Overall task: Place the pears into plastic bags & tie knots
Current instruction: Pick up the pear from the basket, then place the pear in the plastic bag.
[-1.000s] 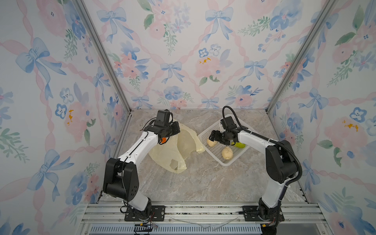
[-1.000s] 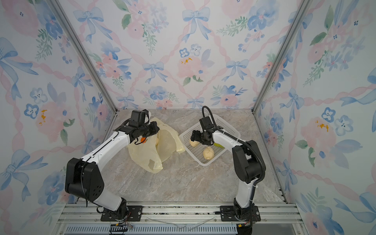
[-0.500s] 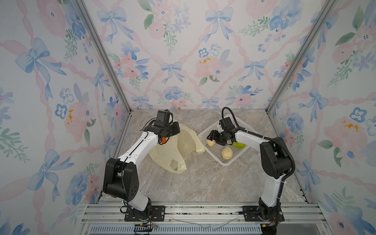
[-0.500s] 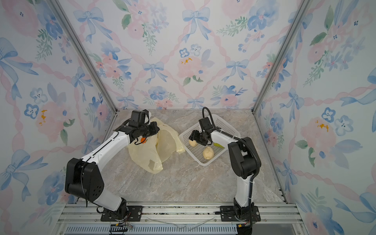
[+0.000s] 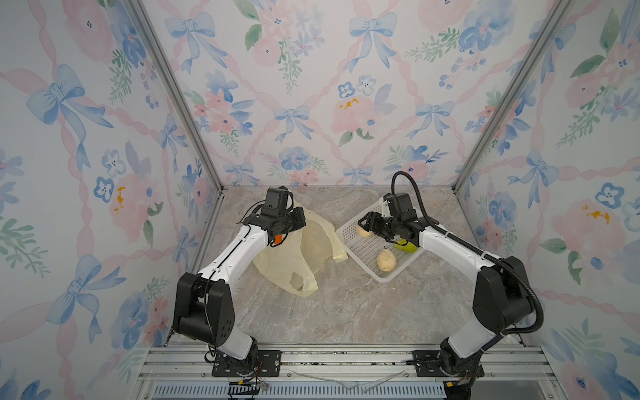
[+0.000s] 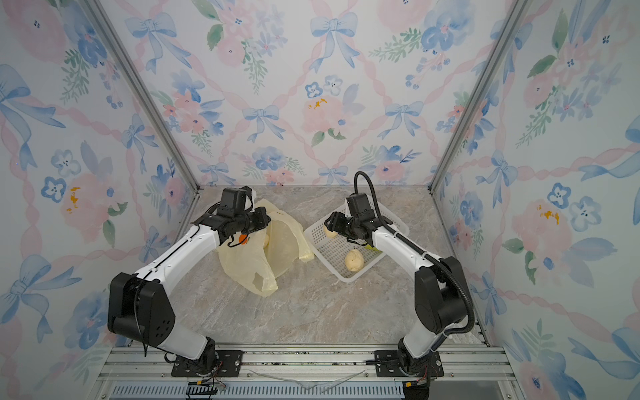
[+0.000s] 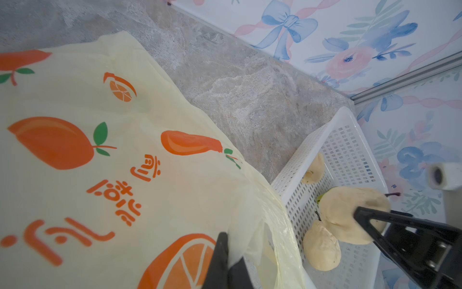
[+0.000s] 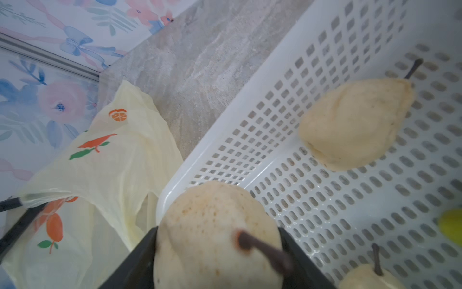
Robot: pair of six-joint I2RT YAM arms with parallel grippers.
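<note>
One cream pear (image 8: 215,232) sits clamped in the right jaws, low centre of the right wrist view, over the white basket (image 8: 275,140); two more pears (image 8: 355,122) and a green pear (image 8: 450,225) lie inside. Left jaws pinch shut on the yellow bag's (image 7: 100,150) edge.

Grey marbled tabletop (image 5: 346,304) carries two items directly. Pale-yellow plastic bag (image 5: 287,266) lies crumpled below the fingers (image 7: 220,252) of the left gripper (image 7: 231,250), one edge raised and pinched between them. White perforated basket (image 5: 367,249) sits flat beneath the fingers (image 8: 140,257) of the right gripper (image 8: 216,230), just beside the bag, its nearest corner pointing toward the left fingers.
</note>
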